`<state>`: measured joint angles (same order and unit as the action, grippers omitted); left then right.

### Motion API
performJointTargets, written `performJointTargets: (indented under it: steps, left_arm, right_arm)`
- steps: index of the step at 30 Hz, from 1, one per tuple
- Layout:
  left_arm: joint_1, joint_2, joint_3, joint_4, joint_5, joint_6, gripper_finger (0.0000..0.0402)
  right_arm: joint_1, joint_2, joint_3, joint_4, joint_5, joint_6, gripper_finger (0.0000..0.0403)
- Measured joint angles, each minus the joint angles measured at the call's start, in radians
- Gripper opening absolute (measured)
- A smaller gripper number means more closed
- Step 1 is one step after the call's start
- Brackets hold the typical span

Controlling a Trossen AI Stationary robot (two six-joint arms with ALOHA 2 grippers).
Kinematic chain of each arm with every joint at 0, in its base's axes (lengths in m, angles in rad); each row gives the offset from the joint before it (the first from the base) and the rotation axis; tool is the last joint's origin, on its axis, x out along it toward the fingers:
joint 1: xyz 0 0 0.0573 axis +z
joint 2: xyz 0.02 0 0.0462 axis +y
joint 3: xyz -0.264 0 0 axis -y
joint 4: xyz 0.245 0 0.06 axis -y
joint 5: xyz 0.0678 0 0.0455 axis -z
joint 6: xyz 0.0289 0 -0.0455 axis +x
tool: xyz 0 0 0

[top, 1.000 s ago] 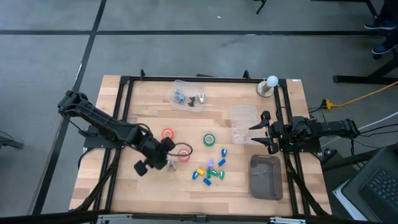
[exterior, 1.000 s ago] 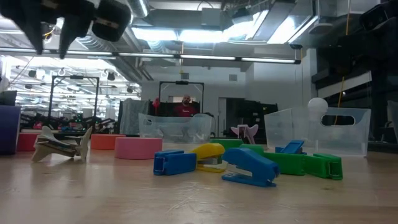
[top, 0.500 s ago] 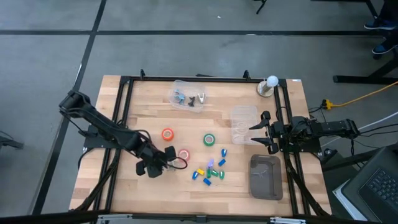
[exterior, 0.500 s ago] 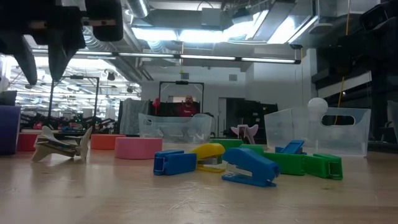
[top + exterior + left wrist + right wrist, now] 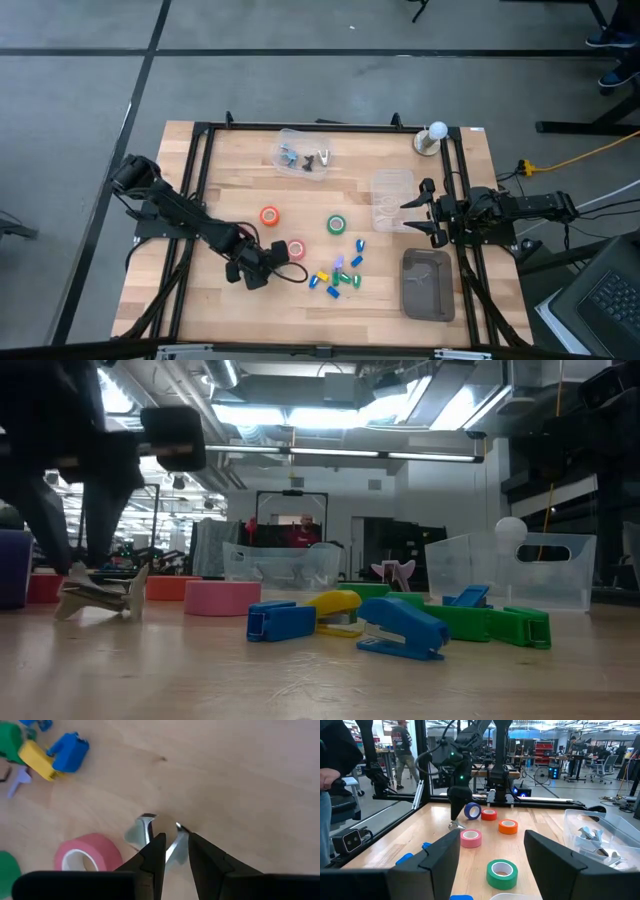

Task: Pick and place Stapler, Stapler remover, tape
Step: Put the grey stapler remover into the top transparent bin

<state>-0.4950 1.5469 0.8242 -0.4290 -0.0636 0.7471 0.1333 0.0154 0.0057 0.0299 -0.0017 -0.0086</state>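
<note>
At seven o'clock on my table, left gripper (image 5: 173,851) low, fingers slightly parted astride the silvery two-pronged staple remover (image 5: 161,836), pink tape roll (image 5: 88,858) just beside, right gripper (image 5: 418,209) waiting at three o'clock, fingers wide.

Lighting: even, bright overhead light — ceiling strip fixtures (image 5: 330,415) glare at 12 o'clock in the low view. Shadows: soft, faint on the wooden table (image 5: 250,195). Focus: left gripper (image 5: 70,535) motion-blurred at 9 o'clock, low view; left wrist view soft throughout — pink tape roll (image 5: 87,857) hazy at 7 o'clock.
</note>
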Motion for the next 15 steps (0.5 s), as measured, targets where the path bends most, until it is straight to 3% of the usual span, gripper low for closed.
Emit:
performJointTargets:
  steps: [15]
  left_arm:
    - [0.007,0.013,0.0,-0.025,-0.074,0.023,0.0079]
  right_arm:
    - [0.0,0.0,0.0,0.0,0.0,0.0,0.0225]
